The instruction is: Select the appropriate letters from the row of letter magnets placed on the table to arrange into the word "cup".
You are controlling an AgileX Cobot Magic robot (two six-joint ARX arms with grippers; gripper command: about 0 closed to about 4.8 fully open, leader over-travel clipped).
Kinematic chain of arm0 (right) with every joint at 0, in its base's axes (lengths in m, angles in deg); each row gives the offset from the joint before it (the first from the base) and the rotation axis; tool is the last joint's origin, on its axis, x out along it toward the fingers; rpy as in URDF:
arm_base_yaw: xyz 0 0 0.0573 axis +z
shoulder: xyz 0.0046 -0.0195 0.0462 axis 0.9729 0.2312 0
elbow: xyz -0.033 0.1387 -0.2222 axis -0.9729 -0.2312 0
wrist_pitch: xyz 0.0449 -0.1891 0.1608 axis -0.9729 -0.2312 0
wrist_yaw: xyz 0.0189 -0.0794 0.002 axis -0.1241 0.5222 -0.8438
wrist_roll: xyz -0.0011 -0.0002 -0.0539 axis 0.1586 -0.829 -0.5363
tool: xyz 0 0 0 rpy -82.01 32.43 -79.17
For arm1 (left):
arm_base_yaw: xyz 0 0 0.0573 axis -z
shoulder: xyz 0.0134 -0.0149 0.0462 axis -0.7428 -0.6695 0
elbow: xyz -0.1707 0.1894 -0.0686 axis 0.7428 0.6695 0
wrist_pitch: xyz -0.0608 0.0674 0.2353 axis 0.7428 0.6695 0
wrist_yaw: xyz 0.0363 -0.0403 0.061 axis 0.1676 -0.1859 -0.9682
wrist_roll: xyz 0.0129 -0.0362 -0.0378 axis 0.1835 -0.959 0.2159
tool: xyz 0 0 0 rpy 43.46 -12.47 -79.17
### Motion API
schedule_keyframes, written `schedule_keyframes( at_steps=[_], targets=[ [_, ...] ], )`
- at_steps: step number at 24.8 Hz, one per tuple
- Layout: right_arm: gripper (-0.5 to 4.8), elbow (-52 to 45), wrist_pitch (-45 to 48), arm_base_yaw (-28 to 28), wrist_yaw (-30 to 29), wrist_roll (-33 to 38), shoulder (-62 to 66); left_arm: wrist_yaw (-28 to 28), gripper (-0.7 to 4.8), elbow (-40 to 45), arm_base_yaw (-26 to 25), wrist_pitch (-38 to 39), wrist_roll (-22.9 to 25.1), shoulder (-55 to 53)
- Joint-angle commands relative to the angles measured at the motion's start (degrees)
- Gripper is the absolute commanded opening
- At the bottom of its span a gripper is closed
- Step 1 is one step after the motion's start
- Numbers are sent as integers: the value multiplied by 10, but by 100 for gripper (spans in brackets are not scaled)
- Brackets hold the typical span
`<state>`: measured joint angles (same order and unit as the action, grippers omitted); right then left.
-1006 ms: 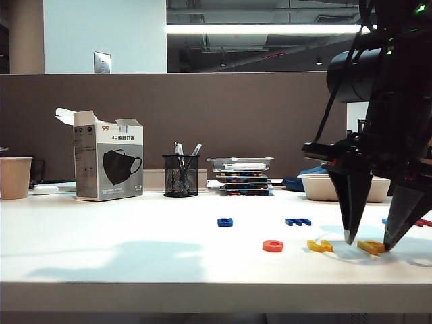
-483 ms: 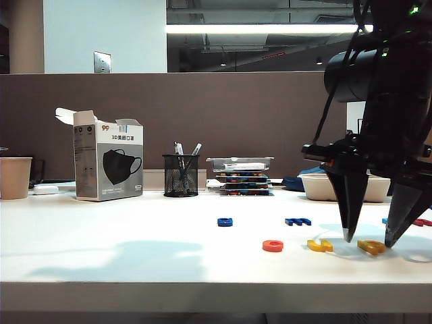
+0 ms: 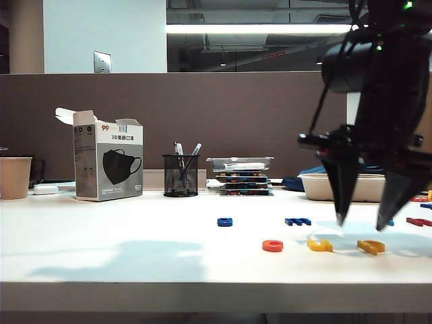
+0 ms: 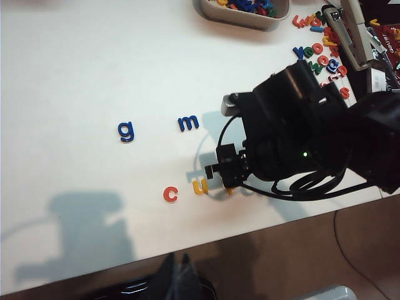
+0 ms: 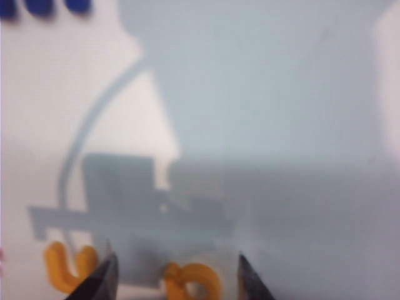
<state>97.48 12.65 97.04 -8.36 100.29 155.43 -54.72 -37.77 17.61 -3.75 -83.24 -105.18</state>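
— Looking at the right gripper (image 3: 360,224): is it holding anything?
— No, its jaws are spread, empty, just above the yellow p (image 3: 370,246) on the table (image 3: 135,263).
— The others?
— Red c (image 3: 273,246), then yellow u (image 3: 319,245), beside it. The left gripper I can't see.

Right gripper (image 5: 175,275) jaws spread, yellow "p" (image 5: 194,282) between, yellow "u" (image 5: 67,267) beside

Bright ceiling strip light (image 3: 263,29), soft grey shadows on the glossy white counter (image 3: 135,256), right wrist view blurred, perhaps out of focus.
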Motion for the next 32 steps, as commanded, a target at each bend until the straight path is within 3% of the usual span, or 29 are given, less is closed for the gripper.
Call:
schedule_keyframes(
  at_steps=[1, 3, 6, 10, 17, 27, 29, 30, 32],
  targets=[
    [243, 23, -9, 1, 1, -2, -3, -5, -5, -1, 0, -4, 3, 1],
    [237, 41, -15, 1, 1, -4, -3, -5, -5, -1, 0, -4, 3, 1],
    [95, 69, -22, 1, 3, -21, -3, -5, -5, -1, 0, -4, 3, 1],
    [-2, 107, -31, -7, 12, -43, -6, -5, -5, -1, 0, -4, 3, 1],
    [-1, 193, -82, -60, 21, -107, -17, -5, -5, -1, 0, -4, 3, 1],
    [-1, 206, -75, -196, 29, -119, -187, -6, -5, -1, 0, -40, 3, 1],
    [-1, 205, -79, -211, 29, -122, -225, -20, -5, -2, -1, -71, 49, 1],
    [-1, 205, -82, -219, 30, -122, -247, -21, -5, -2, -11, -106, 143, 1],
    [-1, 196, -81, -224, 31, -122, -279, -20, -5, -2, -36, -157, 247, 1]
  ],
)
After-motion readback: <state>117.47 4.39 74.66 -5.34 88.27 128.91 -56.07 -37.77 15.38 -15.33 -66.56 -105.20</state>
